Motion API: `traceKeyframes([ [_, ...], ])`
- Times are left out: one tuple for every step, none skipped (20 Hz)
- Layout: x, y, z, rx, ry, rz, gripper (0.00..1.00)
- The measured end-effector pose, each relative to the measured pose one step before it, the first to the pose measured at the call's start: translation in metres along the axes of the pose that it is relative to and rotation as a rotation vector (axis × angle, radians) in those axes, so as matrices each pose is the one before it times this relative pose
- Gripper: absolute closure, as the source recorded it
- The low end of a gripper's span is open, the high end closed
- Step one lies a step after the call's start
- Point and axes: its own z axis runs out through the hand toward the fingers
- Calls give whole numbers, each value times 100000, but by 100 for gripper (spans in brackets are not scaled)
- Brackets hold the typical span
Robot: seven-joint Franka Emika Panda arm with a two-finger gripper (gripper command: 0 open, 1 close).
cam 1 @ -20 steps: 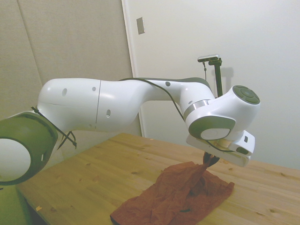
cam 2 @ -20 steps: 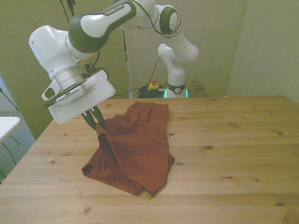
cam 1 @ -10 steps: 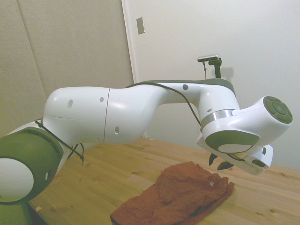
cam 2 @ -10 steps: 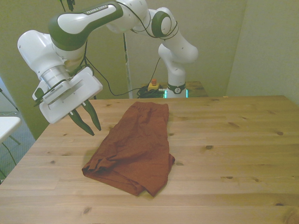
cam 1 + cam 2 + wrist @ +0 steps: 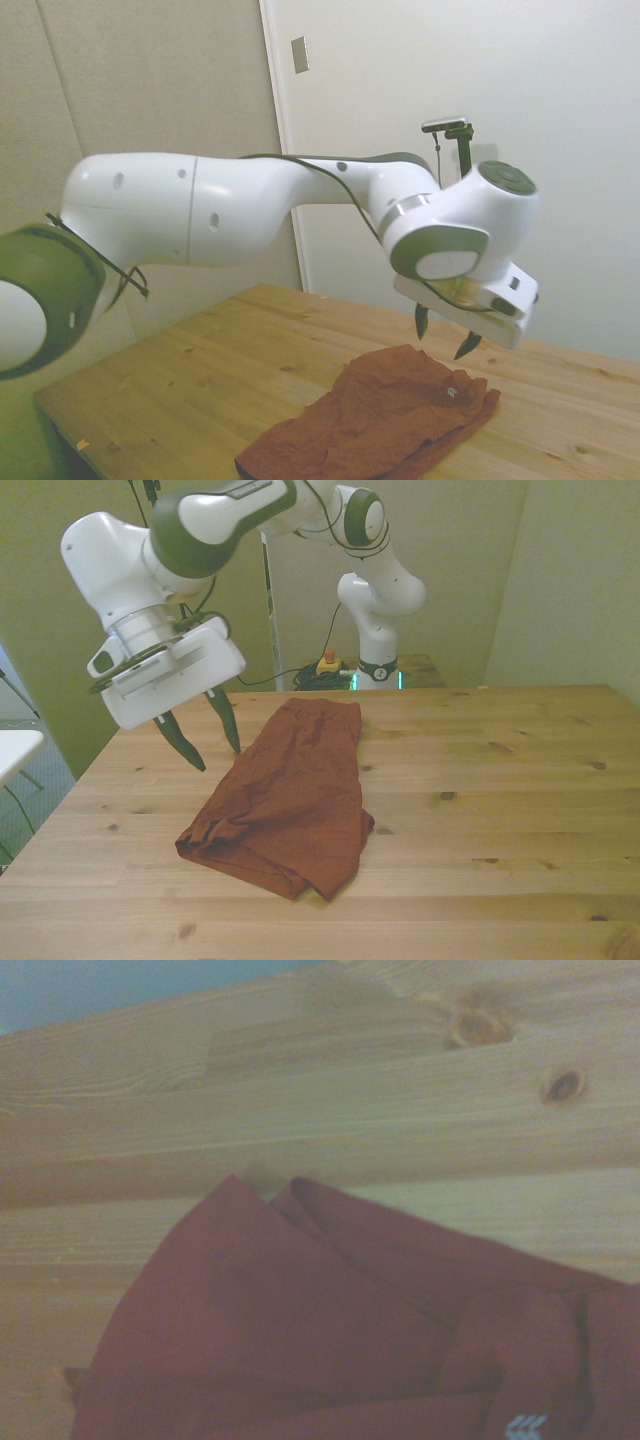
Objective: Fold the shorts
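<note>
Tool (image 5: 207,737) hangs open and empty above the front view's left edge of the shorts (image 5: 285,795), which lie rumpled on the surface (image 5: 500,810). Soft, light, floppy cloth, so I'd pinch a hem corner, not the middle.

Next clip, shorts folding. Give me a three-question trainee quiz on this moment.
1. True or false: the gripper is holding the shorts.
2. Where do the shorts lie? A) flat on the table B) hanging from the fingers C) over the table's edge
3. In the front view, the gripper hangs above the shorts' ____ edge.

Key: 1 false, its fingers are spread and clear of the cloth; 2 A; 3 left.
</note>
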Motion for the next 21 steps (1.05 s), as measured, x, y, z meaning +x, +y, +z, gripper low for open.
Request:
traceKeyframes([
  [-1405,-1463,-114,-3604,1076,2373,0],
  [-1685,-1756,-203,-3300,1538,2533,0],
  [-1943,-1789,-102,-3303,1102,2553,0],
  [-2167,-1651,-29,-3694,781,2298,0],
  [-2491,-1629,70,-3468,398,1833,0],
  [-2513,-1558,143,-2485,622,1651,0],
  [-2621,-1394,146,-1854,382,1425,0],
  [-2841,-1245,79,-1854,160,573,0],
  [-2895,-1044,-66,-1614,-110,-428,0],
  [-2936,-795,-234,-1059,-46,-1214,0],
  [-2802,-424,-370,-511,-196,-1742,0],
  [-2545,-95,-378,-334,-240,-2176,0],
  [-2383,199,-368,-55,-440,-1745,0],
  [-2161,513,-321,4,-275,-1524,0],
  [-1821,736,-227,-58,-66,-780,0],
  [-1620,994,-130,-212,-55,-19,0],
  [-1384,1236,11,-473,-346,221,0],
  [-1226,1484,175,-792,-1001,382,0],
  [-1034,1616,315,-858,-1209,645,0],
  [-939,1781,526,-1239,-1497,946,0],
  [-914,1715,693,-1156,-1715,868,0],
])
